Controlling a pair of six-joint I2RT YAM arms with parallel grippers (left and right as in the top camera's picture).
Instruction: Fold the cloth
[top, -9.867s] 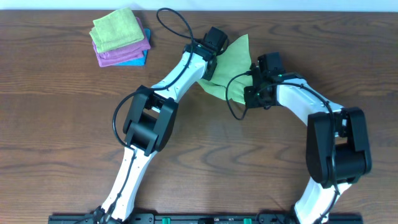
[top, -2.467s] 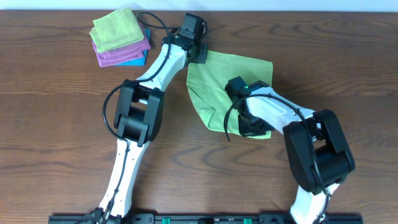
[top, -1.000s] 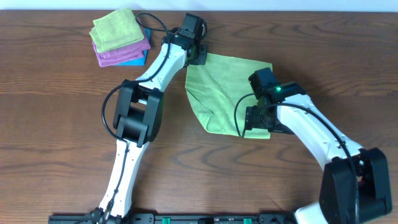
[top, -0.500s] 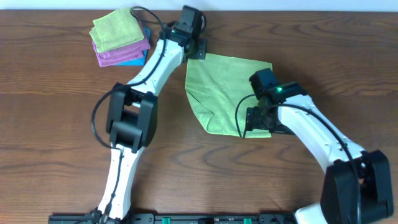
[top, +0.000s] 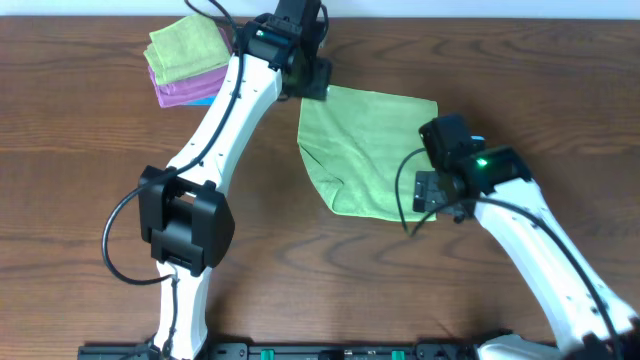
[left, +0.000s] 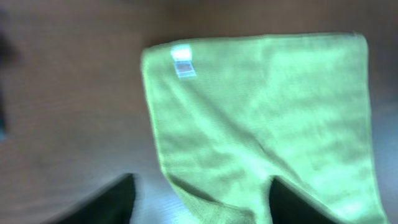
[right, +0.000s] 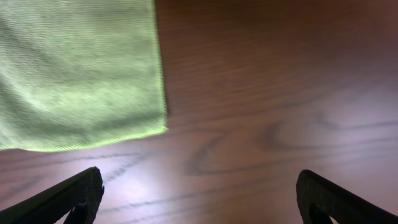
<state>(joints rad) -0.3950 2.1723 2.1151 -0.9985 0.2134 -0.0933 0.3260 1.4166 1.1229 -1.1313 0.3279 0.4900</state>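
Observation:
A light green cloth (top: 365, 145) lies spread on the brown table, with a crease along its lower left edge. My left gripper (top: 314, 80) hovers over the cloth's top left corner. In the left wrist view the cloth (left: 261, 118) covers the middle and right of the frame, a white label (left: 182, 60) near its corner, and the left gripper (left: 202, 205) stands open above it, holding nothing. My right gripper (top: 434, 192) is just off the cloth's lower right corner. In the right wrist view the right gripper (right: 199, 199) is wide open over bare wood, with the cloth (right: 74, 74) at the upper left.
A stack of folded cloths (top: 192, 60), green on top of purple and blue, sits at the back left of the table (top: 90, 200). The left arm reaches across the table's middle to the far edge.
The left gripper has opened, let go of the cloth's top left corner and risen. The right gripper has drawn back to the right, off the cloth's lower right corner.

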